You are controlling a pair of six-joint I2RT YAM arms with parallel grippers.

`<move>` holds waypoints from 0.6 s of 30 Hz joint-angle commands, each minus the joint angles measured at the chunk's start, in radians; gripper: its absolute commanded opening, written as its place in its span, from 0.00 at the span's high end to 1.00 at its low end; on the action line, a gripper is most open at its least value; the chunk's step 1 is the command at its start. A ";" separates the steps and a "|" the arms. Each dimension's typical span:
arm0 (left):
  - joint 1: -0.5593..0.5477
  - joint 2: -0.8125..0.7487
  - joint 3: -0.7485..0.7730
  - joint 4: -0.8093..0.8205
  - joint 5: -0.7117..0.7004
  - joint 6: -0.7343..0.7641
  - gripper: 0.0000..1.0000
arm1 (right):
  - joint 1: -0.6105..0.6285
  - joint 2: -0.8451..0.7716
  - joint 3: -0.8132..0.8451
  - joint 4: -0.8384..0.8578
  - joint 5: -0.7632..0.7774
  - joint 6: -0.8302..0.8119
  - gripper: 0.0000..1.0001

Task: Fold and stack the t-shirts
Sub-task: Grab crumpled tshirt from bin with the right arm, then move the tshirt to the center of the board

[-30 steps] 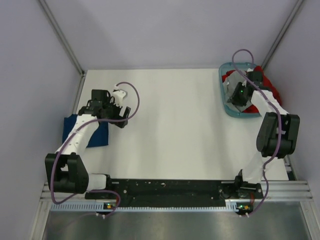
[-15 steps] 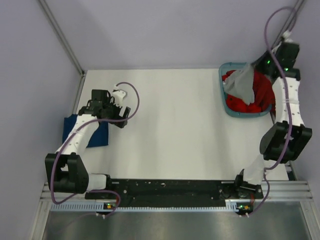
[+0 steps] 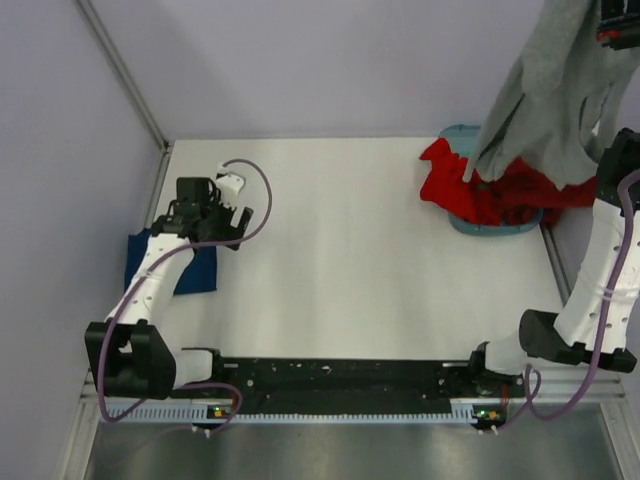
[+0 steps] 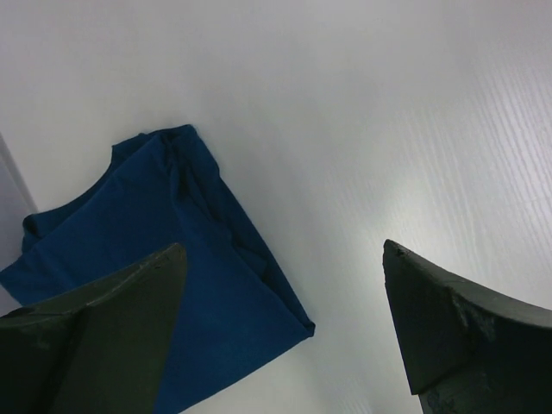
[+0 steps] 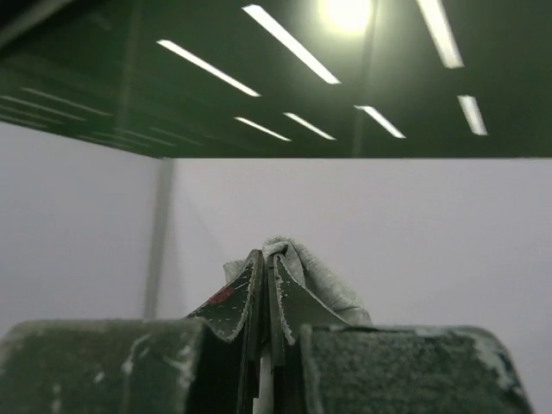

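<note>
Top edge cuts the grey shirt [image 3: 545,90] — basket [image 3: 495,228] mostly under red shirts [image 3: 445,180].

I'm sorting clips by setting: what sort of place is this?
Likely a robotics lab cell, not a home: a white table boxed in by plain grey walls, a left arm and right arm bolted to its rail, strip lights overhead.

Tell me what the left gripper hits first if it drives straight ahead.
Likely the bare table, right beside the edge of the navy t-shirt; the open left gripper has one finger over the shirt. Depth is unclear.
</note>
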 commanded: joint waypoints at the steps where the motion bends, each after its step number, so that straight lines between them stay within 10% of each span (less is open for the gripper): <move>1: 0.001 -0.036 0.043 0.047 -0.082 -0.003 0.01 | 0.157 0.039 0.056 0.254 -0.189 0.093 1.00; 11: 0.014 -0.070 0.103 0.064 -0.159 0.011 0.01 | 0.507 0.035 -0.022 0.463 -0.219 0.260 1.00; 18: 0.044 -0.035 0.180 0.042 -0.162 0.011 0.01 | 0.579 0.075 -0.397 0.506 -0.237 0.360 1.00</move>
